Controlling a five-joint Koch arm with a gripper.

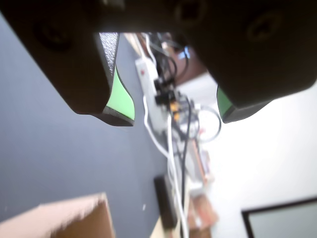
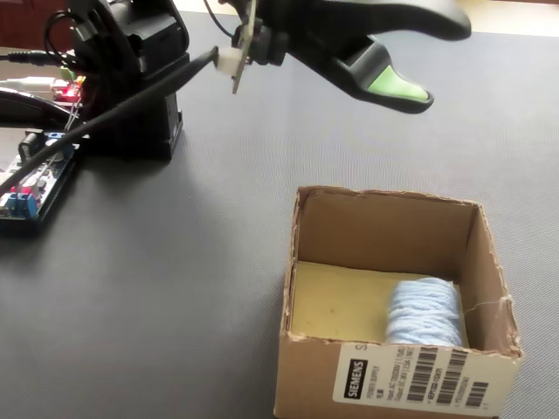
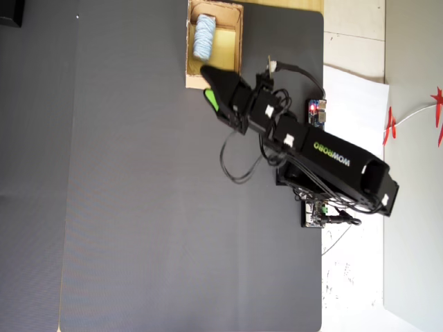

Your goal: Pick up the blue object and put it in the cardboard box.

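The blue object (image 2: 424, 310) is a pale blue ribbed bundle lying inside the cardboard box (image 2: 384, 202), against its right-hand wall in the fixed view. In the overhead view the blue object (image 3: 204, 34) rests in the cardboard box (image 3: 239, 41) at the top edge of the mat. My gripper (image 2: 445, 61) hangs in the air above and behind the box, open, with nothing between its green pads (image 2: 397, 85). In the wrist view the gripper (image 1: 176, 116) shows two separated jaws, and a corner of the box (image 1: 74, 218) sits at the lower left. The gripper (image 3: 206, 83) sits just below the box in the overhead view.
The arm's black base (image 2: 131, 78) stands at the back left, with a circuit board (image 2: 35, 183) and cables beside it. A white power strip (image 1: 146, 74) with plugs and wires runs along the mat's edge. A dark grey mat (image 3: 138, 207) covers the table.
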